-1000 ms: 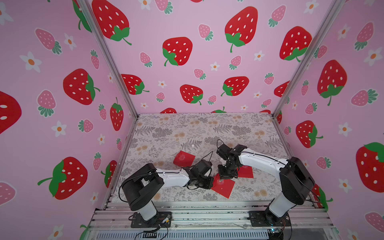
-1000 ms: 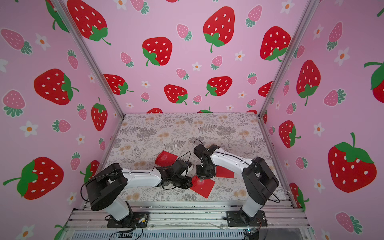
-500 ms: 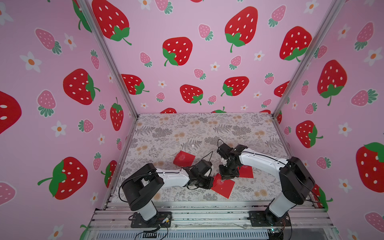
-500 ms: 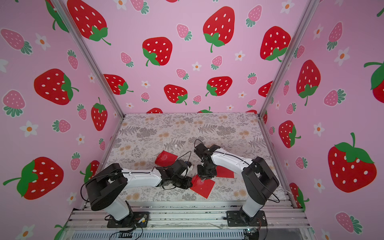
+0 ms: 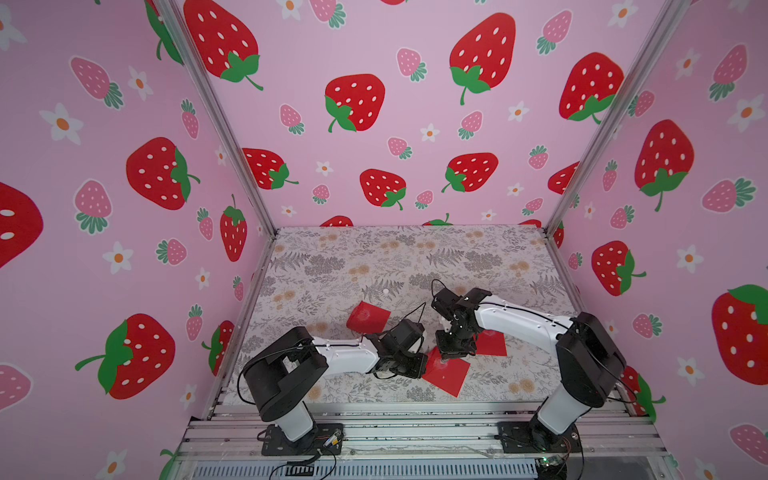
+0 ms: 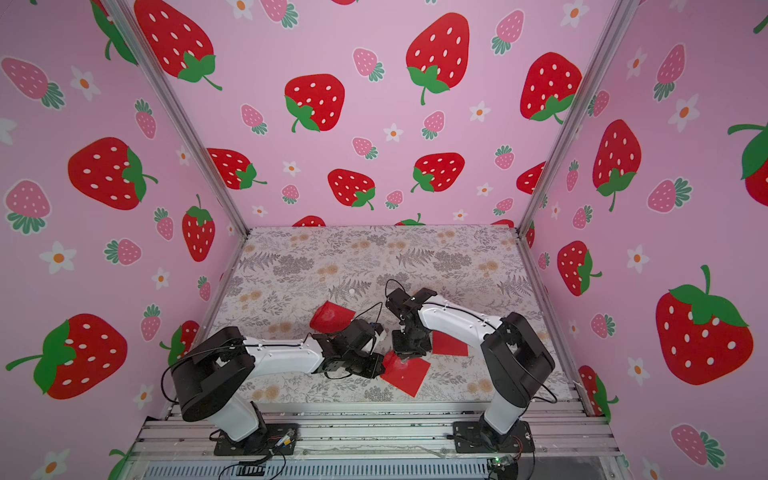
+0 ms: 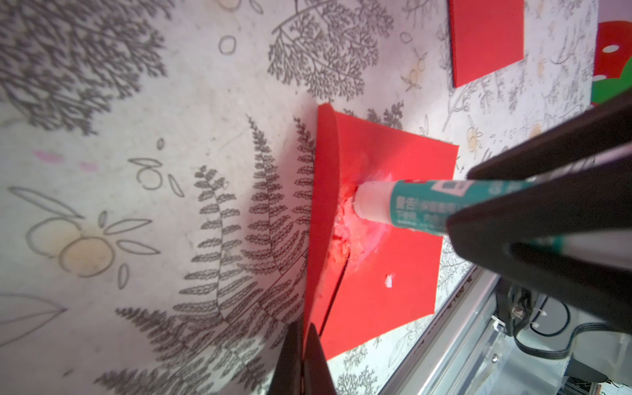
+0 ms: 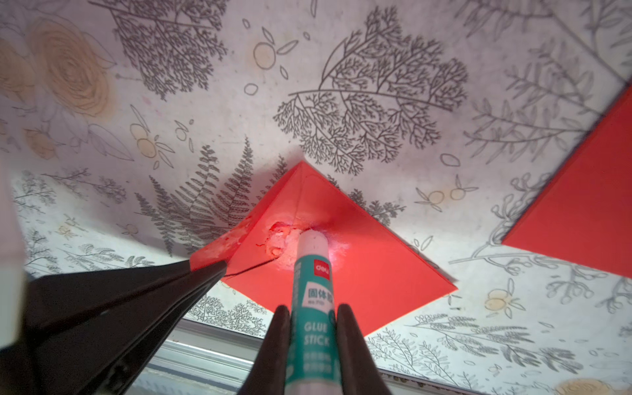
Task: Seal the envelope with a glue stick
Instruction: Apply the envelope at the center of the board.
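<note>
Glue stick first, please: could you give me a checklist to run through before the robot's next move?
1. Glue stick grip: ok. The right gripper is shut on its labelled body.
2. Tip contact: ok. The white tip presses on the envelope beside the fold.
3. Flap held open: ok. The left gripper fingers pinch its edge.
4. Glue coverage: not ok. There is only one clumpy white patch, and the paper looks scuffed there.
5. Neighbouring envelope clear of the work: ok. It lies apart.
</note>
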